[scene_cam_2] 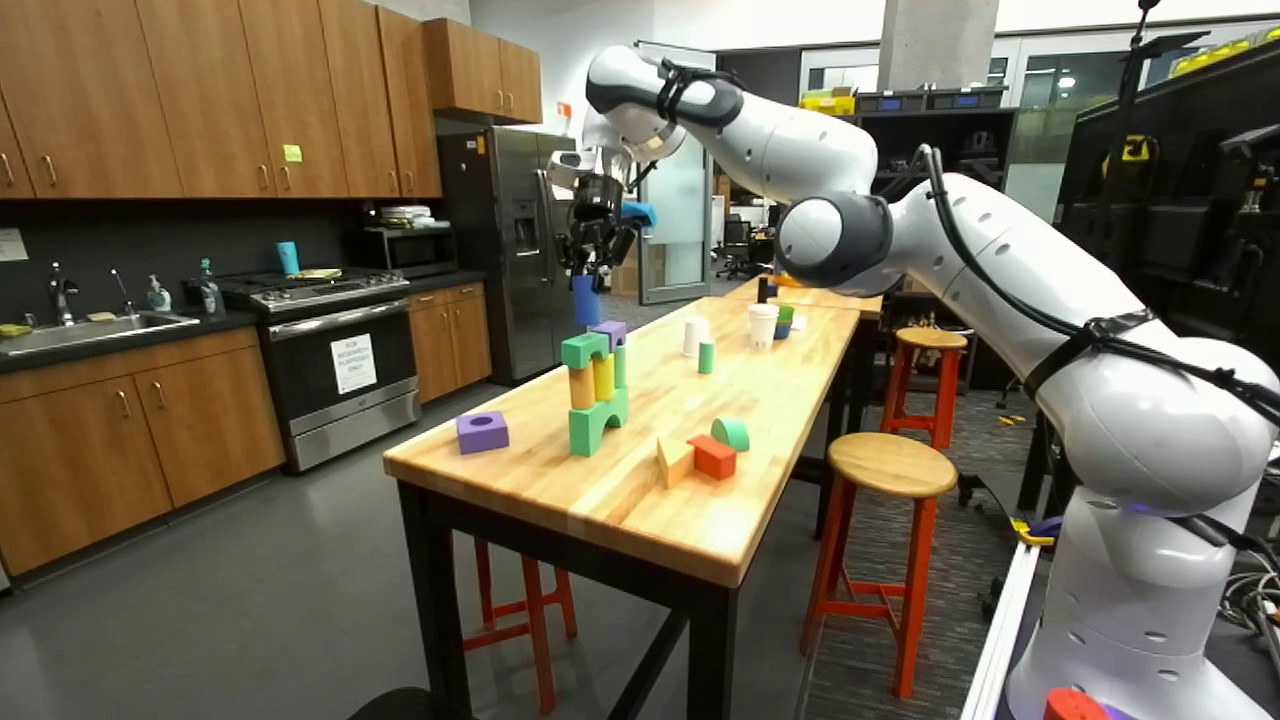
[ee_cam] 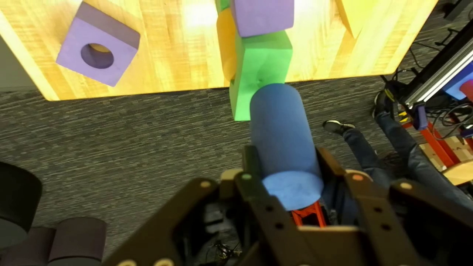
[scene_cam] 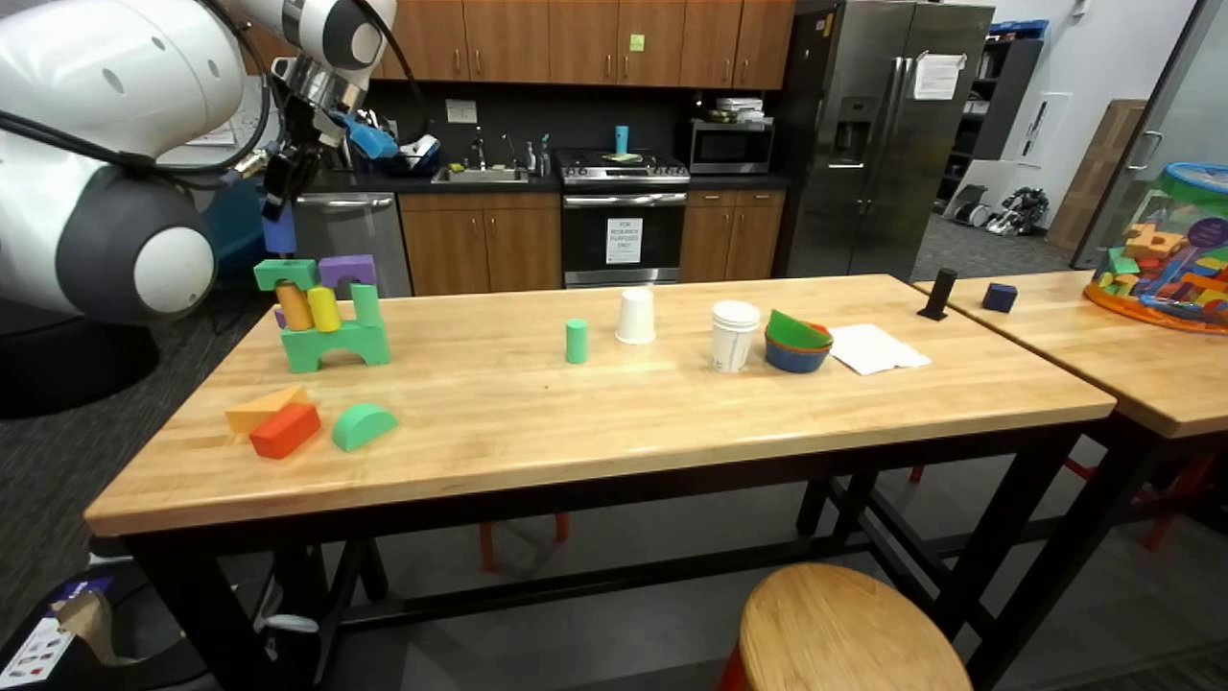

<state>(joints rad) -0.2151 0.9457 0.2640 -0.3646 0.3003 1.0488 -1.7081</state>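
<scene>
My gripper [ee_cam: 289, 160] is shut on a blue cylinder [ee_cam: 282, 125], one finger on each side. The cylinder also shows in both exterior views [scene_cam: 279, 233] [scene_cam_2: 586, 300], held upright just over the top of a block tower; I cannot tell whether they touch. The tower has a green arch base [scene_cam: 336, 345], an orange cylinder [scene_cam: 295, 307], a yellow cylinder [scene_cam: 325, 309] and an upright green block [scene_cam: 365, 304]. A green block [scene_cam_2: 583, 350] and a purple arch [scene_cam_2: 610, 334] lie on top. A purple block with a hole [scene_cam_2: 482, 433] stands beside the tower.
An orange wedge [scene_cam: 264, 411], red block [scene_cam: 285, 431] and green half-disc [scene_cam: 364, 426] lie near the tower. A green cylinder [scene_cam: 576, 342], white cups [scene_cam: 636, 317] and bowls [scene_cam: 796, 358] stand farther along the table. The tower is near the table's end edge.
</scene>
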